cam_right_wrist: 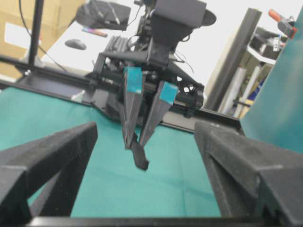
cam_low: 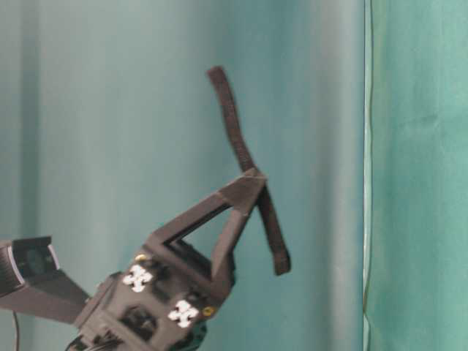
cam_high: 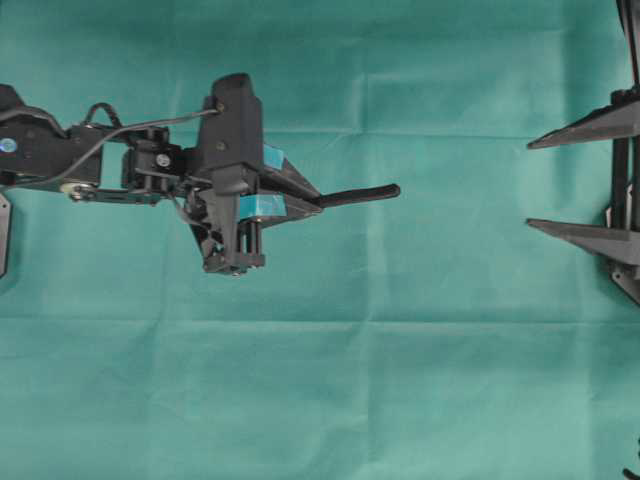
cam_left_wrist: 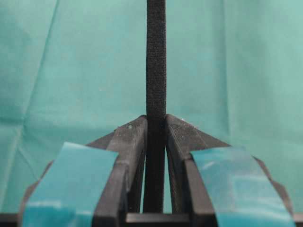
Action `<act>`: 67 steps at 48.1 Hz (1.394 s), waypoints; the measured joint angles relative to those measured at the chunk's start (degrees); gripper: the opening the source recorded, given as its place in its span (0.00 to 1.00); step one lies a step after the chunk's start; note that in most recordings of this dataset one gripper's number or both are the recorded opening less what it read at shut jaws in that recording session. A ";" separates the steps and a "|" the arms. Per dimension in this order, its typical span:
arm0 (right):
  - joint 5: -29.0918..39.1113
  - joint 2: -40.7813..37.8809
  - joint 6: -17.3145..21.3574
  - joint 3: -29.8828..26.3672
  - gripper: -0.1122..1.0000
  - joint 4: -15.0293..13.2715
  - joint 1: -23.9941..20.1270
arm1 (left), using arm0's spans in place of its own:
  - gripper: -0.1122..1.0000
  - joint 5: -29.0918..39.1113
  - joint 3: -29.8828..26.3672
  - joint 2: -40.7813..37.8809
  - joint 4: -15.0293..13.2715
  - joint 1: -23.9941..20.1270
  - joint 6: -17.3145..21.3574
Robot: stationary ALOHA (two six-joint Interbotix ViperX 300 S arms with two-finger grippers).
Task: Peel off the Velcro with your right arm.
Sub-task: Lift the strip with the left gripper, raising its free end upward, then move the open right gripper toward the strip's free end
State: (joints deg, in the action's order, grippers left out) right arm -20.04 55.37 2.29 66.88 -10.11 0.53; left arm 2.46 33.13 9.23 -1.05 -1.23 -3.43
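Green cloth covers the whole bench [cam_high: 330, 400]. Overhead view: left hand [cam_high: 318, 202] sits left of centre, clenched on the Velcro [cam_high: 365, 194]. Most of the strip sticks out past the fingertips toward the right side, rounded end leading. Reads as an offering pose: the strip is held up off the cloth with its free end aimed at the other arm. Right hand [cam_high: 535, 185] waits at the right edge, well apart from the strip, jaws spread wide, holding nothing.

Table-level view: left hand [cam_low: 252, 184] pinches the Velcro [cam_low: 232, 121] partway along its length. Long part rises above the fingertips, short tail hangs below. Strip bends slightly but stays mostly stiff in air. Green backdrop behind; right hand not in this view.

Left wrist view: teal-taped fingers [cam_left_wrist: 71, 184] press flat against both faces of the Velcro [cam_left_wrist: 156, 66], strip edge-on to the camera, running straight up out of frame. Grip is across the layers, so the two layers stay together at the pinch; whether they have parted at the far end cannot be told here.

Right wrist view: right hand's black jaws frame the bottom corners, spread. Left hand [cam_right_wrist: 135, 138] faces the camera across the cloth, Velcro end [cam_right_wrist: 140, 156] poking out below its tips. Judgement: the right hand lines up to approach that free end; peeling not yet begun.
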 measured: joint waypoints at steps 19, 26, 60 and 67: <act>-1.85 -4.92 -8.09 -1.76 0.76 -0.88 0.18 | 0.19 -3.43 0.09 1.85 -0.26 1.32 -13.71; -3.08 -6.24 -12.39 -1.85 0.76 -0.88 0.35 | 0.19 -5.27 0.18 1.85 -0.26 1.58 -17.49; -9.32 -15.38 -21.71 -3.34 0.76 -0.97 3.16 | 0.19 -18.63 5.71 3.96 -0.26 1.58 -25.49; -10.46 -18.02 -21.71 -4.31 0.76 -0.97 3.34 | 0.19 -18.63 5.71 3.96 -0.26 1.67 -25.49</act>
State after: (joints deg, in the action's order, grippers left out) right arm -30.50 37.35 -19.42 62.58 -11.07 3.87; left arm -16.17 38.85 13.18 -1.32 0.44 -28.92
